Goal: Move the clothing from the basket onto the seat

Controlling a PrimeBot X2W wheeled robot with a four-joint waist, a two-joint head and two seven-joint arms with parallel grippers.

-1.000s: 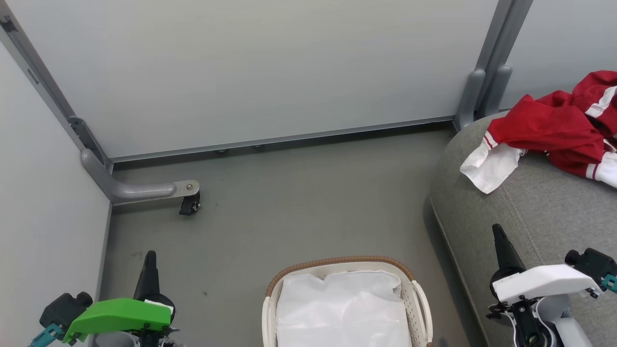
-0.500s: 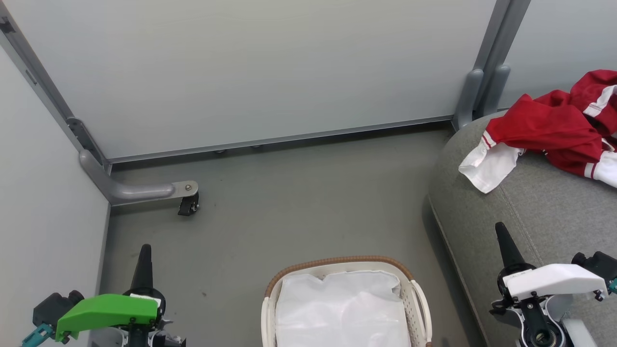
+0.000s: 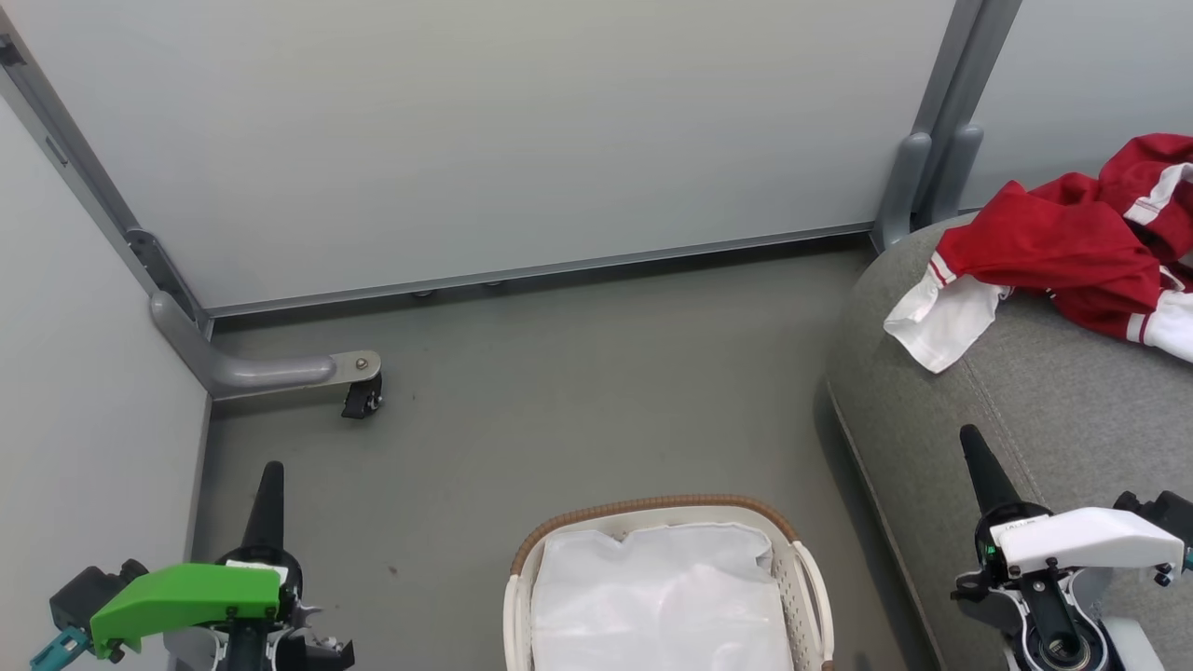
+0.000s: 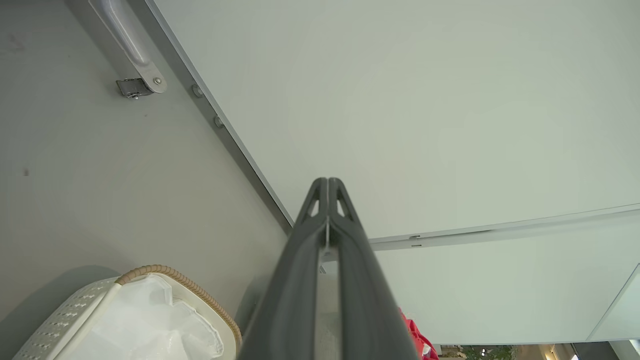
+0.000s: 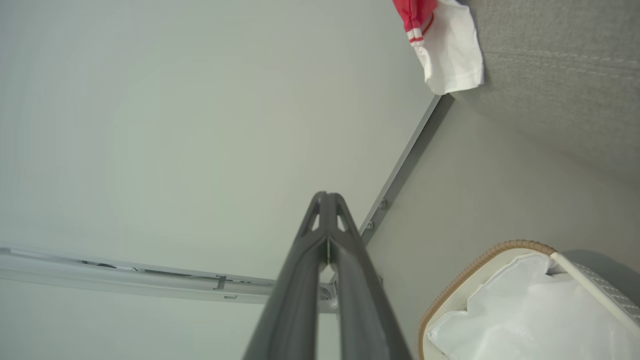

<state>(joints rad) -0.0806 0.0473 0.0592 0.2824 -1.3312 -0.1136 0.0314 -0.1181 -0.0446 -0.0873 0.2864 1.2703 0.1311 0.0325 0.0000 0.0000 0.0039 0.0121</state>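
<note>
Heaped on the seat (image 3: 1044, 410): clothing (image 3: 1053, 256), cut off at the right edge, too tangled to count garments. One basket (image 3: 652, 508), clipped by the bottom edge, with a white liner (image 3: 662, 596) inside. Left gripper (image 3: 268, 485) and right gripper (image 3: 977, 452) both pressed closed, gripping nothing.

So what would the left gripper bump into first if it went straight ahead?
Probably the pale wall panel: the left gripper points its shut jaws at it, with nothing in between, though depth is unclear.
</note>
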